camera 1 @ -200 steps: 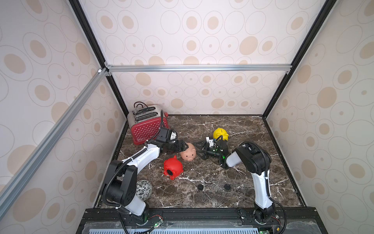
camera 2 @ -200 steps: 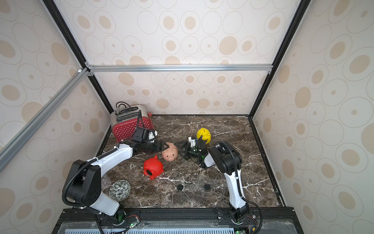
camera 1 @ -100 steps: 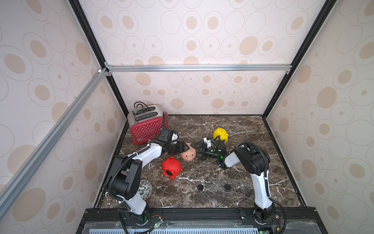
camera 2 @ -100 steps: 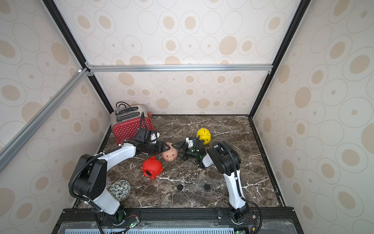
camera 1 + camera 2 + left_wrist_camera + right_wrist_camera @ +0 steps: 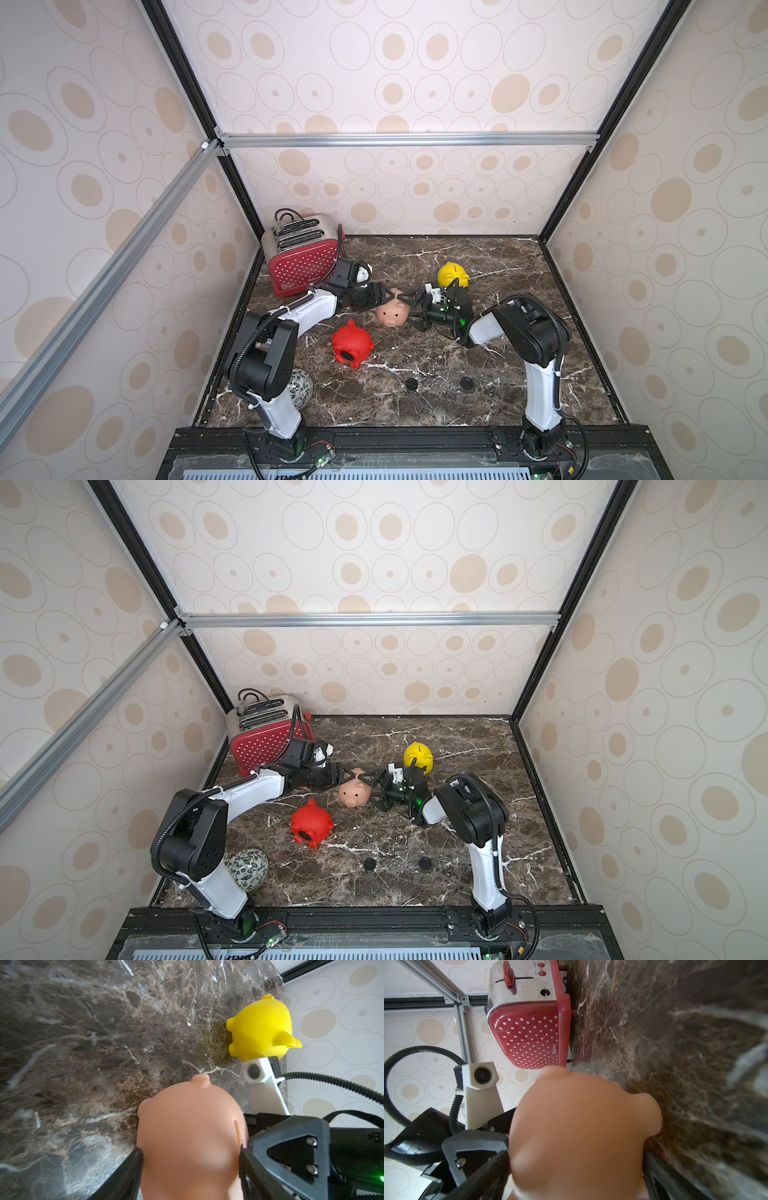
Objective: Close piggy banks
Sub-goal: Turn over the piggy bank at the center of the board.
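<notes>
Furthest left, the patterned ball (image 5: pixel 300 384) sits well in front of the toaster (image 5: pixel 301 266), by the left arm's base and out of the action. The red pig (image 5: pixel 352 348) lies tipped over in front of the toaster and a little to its right, its round belly hole filled by a black stopper.

A second ago the left gripper (image 5: pixel 387 296) hung just right of the toaster with wider jaws. It has since pushed further right and narrowed them onto the peach-pink pig (image 5: pixel 392 313). That pig stands on its feet to the toaster's right and has barely budged. In the left wrist view a fingertip (image 5: pixel 138 1153) lies against each flank, so I'd call it a fresh grasp.

The right gripper (image 5: pixel 410 309), beyond the pig from the toaster, hasn't changed. It is spread wide and straddles the pig's other side, though I can't tell whether it presses.

A pair of black discs (image 5: pixel 411 384), likely the other stoppers, rests on the marble table (image 5: pixel 540 365) well in front of the toaster and to its right. The yellow pig (image 5: pixel 453 275) stands furthest right of the toaster, untouched.

I'd say the peach pig is being pinned for turning over. The red pig's belly already looks plugged.
</notes>
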Robot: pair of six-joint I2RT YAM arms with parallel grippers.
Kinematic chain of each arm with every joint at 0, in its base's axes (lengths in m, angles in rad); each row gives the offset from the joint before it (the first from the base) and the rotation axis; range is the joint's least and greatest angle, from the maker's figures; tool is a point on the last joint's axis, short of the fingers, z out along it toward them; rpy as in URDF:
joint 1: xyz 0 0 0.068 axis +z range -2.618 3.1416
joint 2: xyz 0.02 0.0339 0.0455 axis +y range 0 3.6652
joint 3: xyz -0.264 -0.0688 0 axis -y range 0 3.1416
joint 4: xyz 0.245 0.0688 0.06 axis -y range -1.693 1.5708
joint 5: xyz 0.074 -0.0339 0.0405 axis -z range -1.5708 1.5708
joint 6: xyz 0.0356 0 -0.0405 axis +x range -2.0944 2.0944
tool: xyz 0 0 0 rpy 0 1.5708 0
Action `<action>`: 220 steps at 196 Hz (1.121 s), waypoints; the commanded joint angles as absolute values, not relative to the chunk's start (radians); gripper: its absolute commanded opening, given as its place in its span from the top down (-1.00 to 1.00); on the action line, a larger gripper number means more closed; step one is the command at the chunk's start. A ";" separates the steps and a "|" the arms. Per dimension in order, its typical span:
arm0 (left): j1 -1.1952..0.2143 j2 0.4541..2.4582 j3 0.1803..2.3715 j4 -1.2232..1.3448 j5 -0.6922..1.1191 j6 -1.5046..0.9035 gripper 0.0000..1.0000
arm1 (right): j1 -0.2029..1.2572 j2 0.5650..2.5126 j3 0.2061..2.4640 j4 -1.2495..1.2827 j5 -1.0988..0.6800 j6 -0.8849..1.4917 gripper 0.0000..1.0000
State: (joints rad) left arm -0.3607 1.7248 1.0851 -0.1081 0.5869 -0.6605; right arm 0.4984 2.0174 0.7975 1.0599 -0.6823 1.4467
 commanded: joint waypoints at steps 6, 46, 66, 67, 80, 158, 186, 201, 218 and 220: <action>-0.397 1.772 1.107 -0.121 0.618 -0.668 -0.42 | 0.493 1.892 0.774 1.155 -0.736 1.427 -0.99; -0.408 1.791 1.106 -0.113 0.615 -0.670 -0.41 | 0.458 1.822 0.723 1.087 -0.733 1.378 -0.99; -0.407 1.799 1.103 -0.116 0.613 -0.665 -0.41 | 0.445 1.797 0.715 1.054 -0.736 1.361 -0.99; -0.407 1.799 1.104 -0.116 0.612 -0.665 -0.41 | 0.445 1.797 0.714 1.051 -0.736 1.359 -0.99; -0.408 1.805 1.102 -0.115 0.612 -0.663 -0.41 | 0.438 1.778 0.712 1.019 -0.735 1.340 -0.99; -0.408 1.839 1.094 -0.125 0.603 -0.643 -0.42 | 0.421 1.676 0.713 0.855 -0.746 1.259 -0.99; -0.408 1.842 1.091 -0.138 0.599 -0.630 -0.41 | 0.409 1.641 0.709 0.796 -0.752 1.227 -0.99; -0.408 1.846 1.093 -0.154 0.597 -0.618 -0.42 | 0.402 1.628 0.710 0.766 -0.757 1.212 -0.99; -0.408 1.853 1.105 -0.186 0.596 -0.596 -0.43 | 0.396 1.616 0.710 0.739 -0.758 1.201 -0.99; -0.408 1.854 1.106 -0.189 0.595 -0.594 -0.43 | 0.396 1.614 0.710 0.737 -0.758 1.199 -0.99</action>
